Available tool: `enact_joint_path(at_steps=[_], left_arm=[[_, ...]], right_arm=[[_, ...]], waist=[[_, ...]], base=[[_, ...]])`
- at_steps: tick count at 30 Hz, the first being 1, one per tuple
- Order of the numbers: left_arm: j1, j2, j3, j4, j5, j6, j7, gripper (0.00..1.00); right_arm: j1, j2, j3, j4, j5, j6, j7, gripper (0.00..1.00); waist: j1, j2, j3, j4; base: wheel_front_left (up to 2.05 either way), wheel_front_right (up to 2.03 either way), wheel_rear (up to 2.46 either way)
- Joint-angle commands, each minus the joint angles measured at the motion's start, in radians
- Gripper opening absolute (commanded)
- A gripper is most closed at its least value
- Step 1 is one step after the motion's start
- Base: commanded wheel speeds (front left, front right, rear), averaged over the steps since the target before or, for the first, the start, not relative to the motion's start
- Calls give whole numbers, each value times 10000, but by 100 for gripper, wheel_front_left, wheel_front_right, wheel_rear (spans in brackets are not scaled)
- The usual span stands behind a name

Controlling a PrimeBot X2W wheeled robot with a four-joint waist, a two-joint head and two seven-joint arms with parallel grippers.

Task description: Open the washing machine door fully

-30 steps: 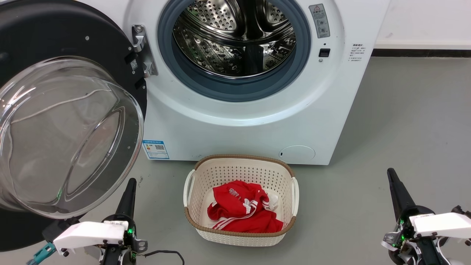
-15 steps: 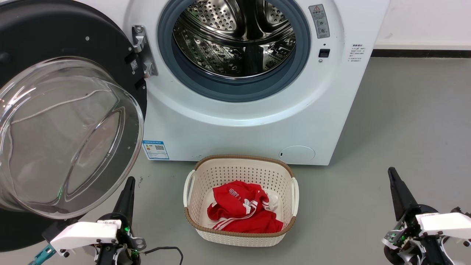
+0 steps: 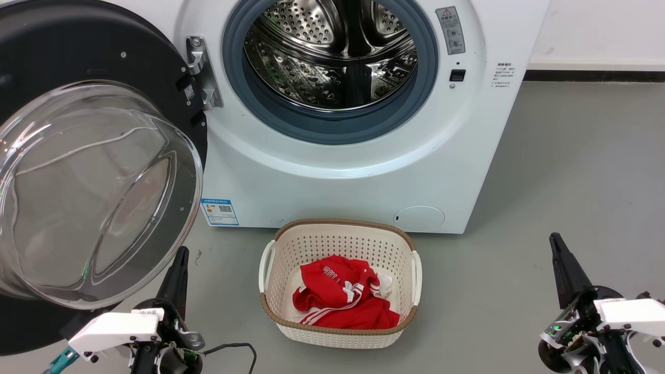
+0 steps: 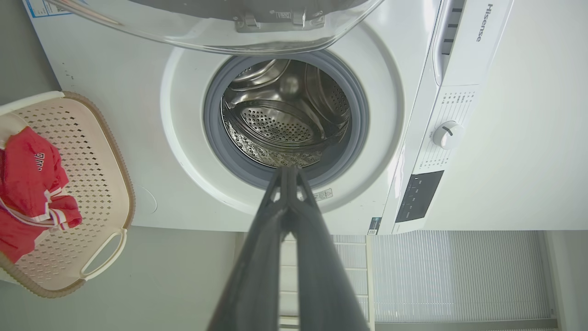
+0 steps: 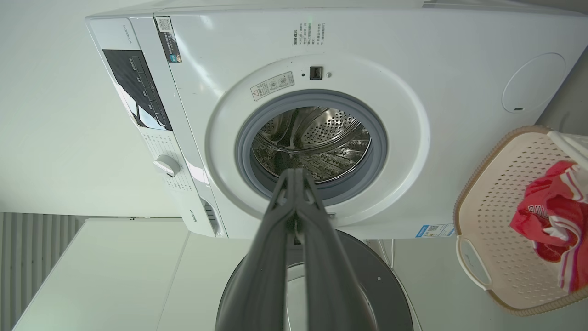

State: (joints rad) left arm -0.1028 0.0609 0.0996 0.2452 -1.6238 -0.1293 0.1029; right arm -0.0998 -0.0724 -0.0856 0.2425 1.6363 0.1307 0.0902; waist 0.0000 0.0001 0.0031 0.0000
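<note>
Your left gripper (image 4: 288, 172) has its fingers pressed together, the tips overlapping the grey ring (image 4: 214, 133) around the steel drum (image 4: 280, 124). The washing machine door (image 4: 206, 23) crosses the view's top, glass bowl showing. The basket (image 4: 98, 184) with red clothing (image 4: 27, 184) sits on the floor (image 4: 161, 276), close to the machine's front.

Bright, even indoor light gives soft shadows on the floor (image 3: 545, 182) beside the washer (image 3: 363, 171) and basket (image 3: 343, 222), white glints on the steel drum (image 3: 332, 52) and the glass of the washing machine door (image 3: 93, 192), and wrist views bend straight edges.
</note>
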Motion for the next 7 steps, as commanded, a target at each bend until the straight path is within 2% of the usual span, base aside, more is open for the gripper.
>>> enact_joint_path(at_steps=[1, 7], left_arm=[[-92, 1, 20, 16, -13, -45, 28, 0], [-93, -9, 35, 17, 4, -45, 41, 0]], right_arm=[[-120, 31, -16, 25, -10, 0, 55, 0], [-123, 46, -39, 24, -37, 0, 61, 0]], waist=[[0, -1, 0, 0], [0, -1, 0, 0]], base=[[0, 0, 0], [0, 0, 0]])
